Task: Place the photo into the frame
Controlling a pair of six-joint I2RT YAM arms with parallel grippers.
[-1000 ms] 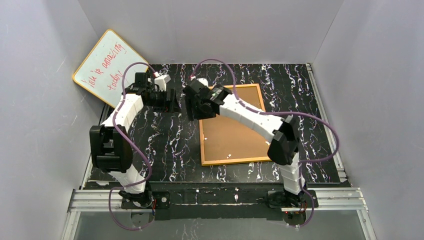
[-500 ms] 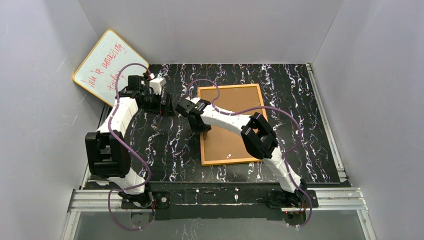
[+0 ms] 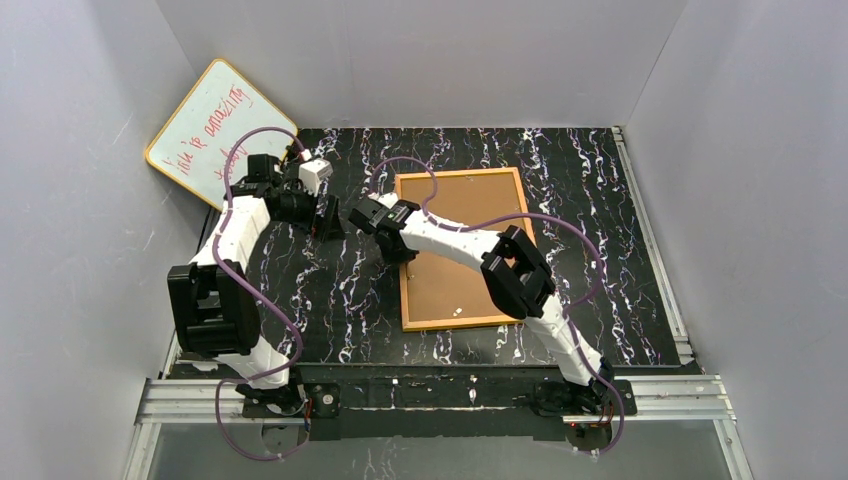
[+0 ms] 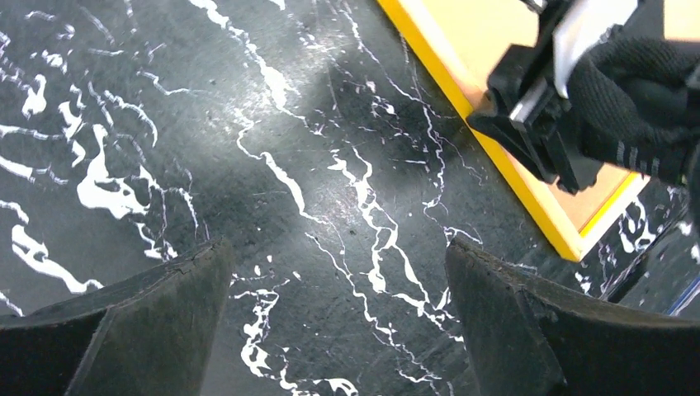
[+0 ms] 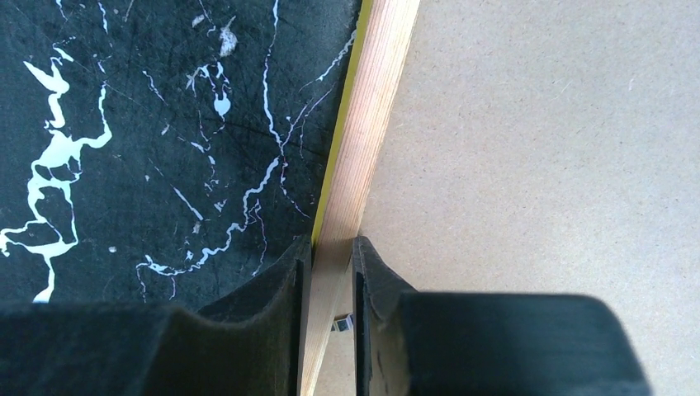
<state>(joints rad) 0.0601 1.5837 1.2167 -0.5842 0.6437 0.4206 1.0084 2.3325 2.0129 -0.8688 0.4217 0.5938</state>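
The frame [image 3: 460,175] lies back-up on the table, its orange-brown rim around a brown backing board [image 3: 455,285]. My right gripper [image 3: 400,254] is shut on the frame's left rim. In the right wrist view the fingers [image 5: 332,247] pinch the wooden rim [image 5: 371,124], with the yellow front edge below and the backing board [image 5: 536,148] to the right. My left gripper [image 3: 330,218] is open and empty over the bare table just left of the frame. Its view [image 4: 334,247] shows the frame's yellow edge [image 4: 495,148] and the right gripper [image 4: 536,136]. The photo is not in view.
A yellow-rimmed whiteboard [image 3: 210,130] with red handwriting leans against the back left wall. The black marbled table [image 3: 330,300] is walled in by grey panels on three sides. A metal rail [image 3: 430,392] runs along the near edge.
The right arm has moved down, and its gripper now grips the frame's left rim. The left gripper has drawn slightly left. The frame has not moved.
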